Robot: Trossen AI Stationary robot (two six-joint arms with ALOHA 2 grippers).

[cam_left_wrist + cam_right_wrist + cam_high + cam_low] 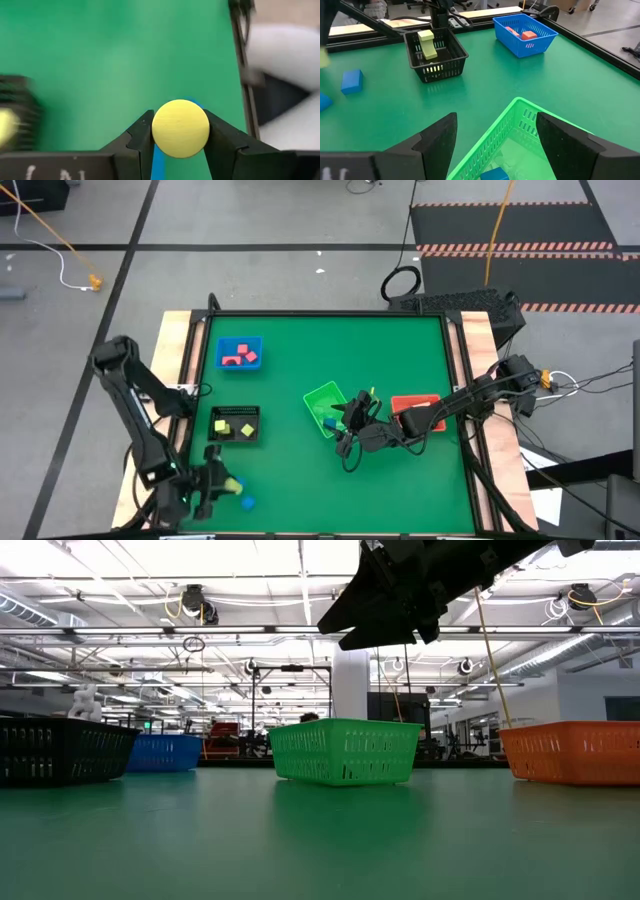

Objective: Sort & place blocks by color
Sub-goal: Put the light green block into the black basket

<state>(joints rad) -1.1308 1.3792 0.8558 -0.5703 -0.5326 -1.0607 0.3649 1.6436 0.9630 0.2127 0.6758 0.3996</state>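
Pinching a yellow cylinder block (180, 128) by its round sides, the left gripper (222, 485) sits at the table's near edge, on the near side of the black bin (236, 425), with a blue block (247, 502) lying just beside it on the green table (330, 350). The curved faces give the jaws little to bite on, so in my judgement the cylinder could roll or squirt out during a lift, and might knock the blue block on the way. The black bin already holds yellow blocks (427, 44). Beyond the black bin stands the blue bin (239, 353), holding red blocks (238, 358). Well to the right of the black bin, the right gripper (345, 418) hovers with its fingers spread over the green bin (326, 408), where a blue block (494, 174) lies; the red bin (416, 411) is beside that.
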